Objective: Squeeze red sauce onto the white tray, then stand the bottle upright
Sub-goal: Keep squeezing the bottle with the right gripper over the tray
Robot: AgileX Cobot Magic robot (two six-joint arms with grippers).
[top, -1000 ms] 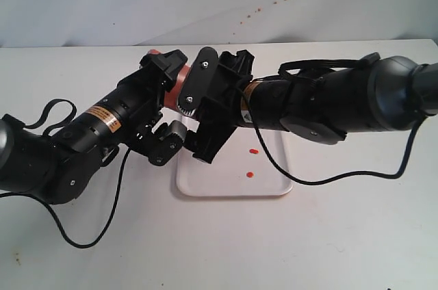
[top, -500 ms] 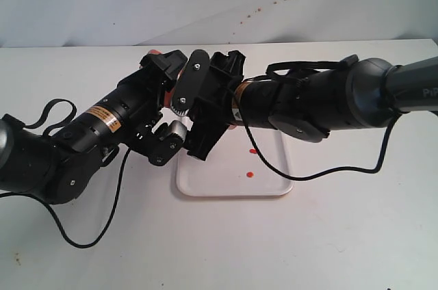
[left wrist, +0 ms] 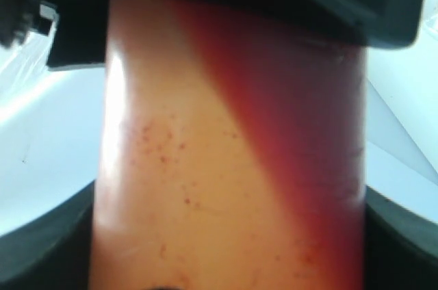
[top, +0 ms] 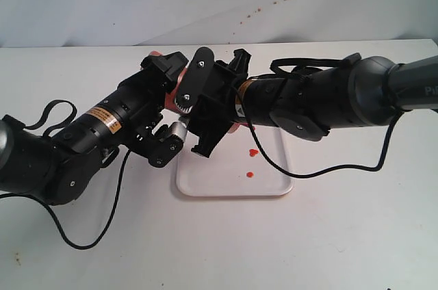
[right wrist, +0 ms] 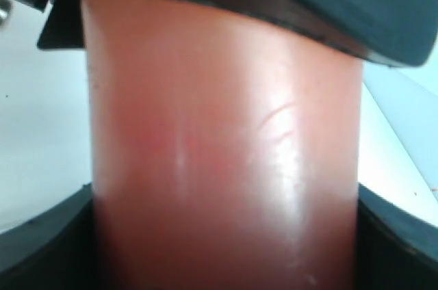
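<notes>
Since a second ago my right arm has slid toward 9 o'clock and its jaws have narrowed. My right gripper (top: 217,104) now pinches the bottle (right wrist: 226,153), which touches both fingers. My left gripper (top: 168,102) clamps the same bottle from the 8 o'clock side. The bottle hangs over the 11 o'clock corner of the white tray (top: 205,184). Two drops of red sauce (top: 253,152) lie just toward 3 o'clock of the tray's middle.
</notes>
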